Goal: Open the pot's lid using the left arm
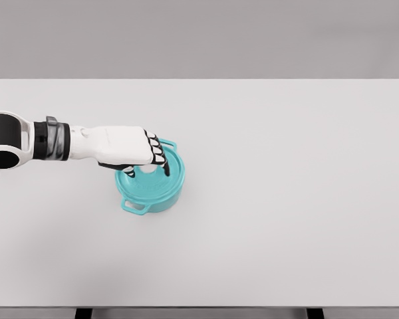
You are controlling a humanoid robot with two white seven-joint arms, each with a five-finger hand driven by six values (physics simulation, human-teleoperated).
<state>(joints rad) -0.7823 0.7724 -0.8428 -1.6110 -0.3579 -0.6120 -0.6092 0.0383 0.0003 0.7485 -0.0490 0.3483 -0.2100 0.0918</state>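
Entering from the left edge: white jointed left arm with black-and-grey wrist cuff [50, 139], reaching rightward over the pale grey tabletop [286, 219]. Left hand [136, 149] positioned over the far-left part of the round teal pot [151, 186], fingers [161, 158] curled downward toward the small pale knob [148, 171] at the lid's centre, thumb low on the near-left side of it. Fingers bunched close about the knob; firm clamp not confirmable from this angle, contact hidden beneath the hand.

Pot located left of table centre, slightly toward the near side, two loop handles visible: one at far right of the rim, one at near left. Teal lid [161, 182] seated flat on the pot, no gap visible at the rim.

Right arm absent from view.

Assessment: reach finished, grasp at or near closure. Lid not yet raised. Outstanding: securing the knob, lifting the lid clear, setting it aside.
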